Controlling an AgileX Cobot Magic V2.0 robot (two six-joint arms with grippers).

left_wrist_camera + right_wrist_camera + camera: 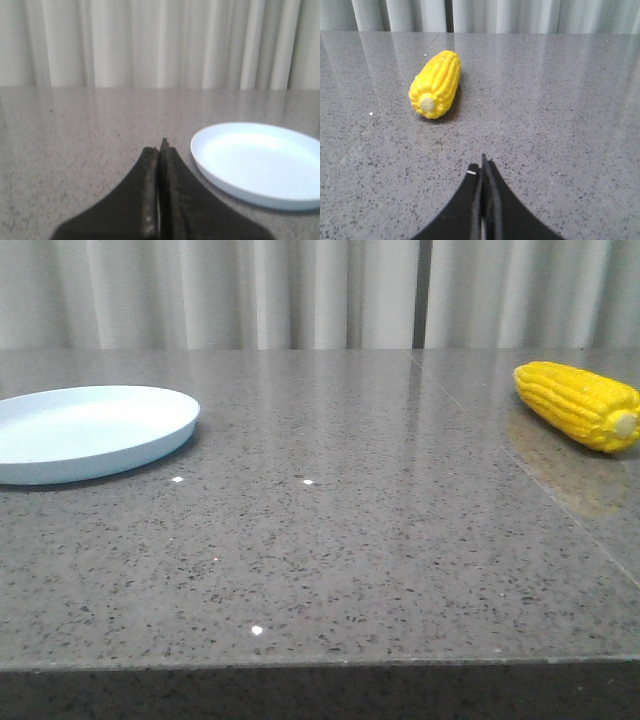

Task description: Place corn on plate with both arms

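The corn (580,405) lies on its side at the far right of the grey speckled bench (330,550), its pale stub end turned toward the near right, and the plate (85,432) sits at the left, well apart from it, with nothing on it. The left gripper (161,150) hangs high up, back from the plate, with its jaws pressed together on nothing. The right gripper (484,167) sits nearer than the corn, apart from it, jaws likewise closed and holding nothing.
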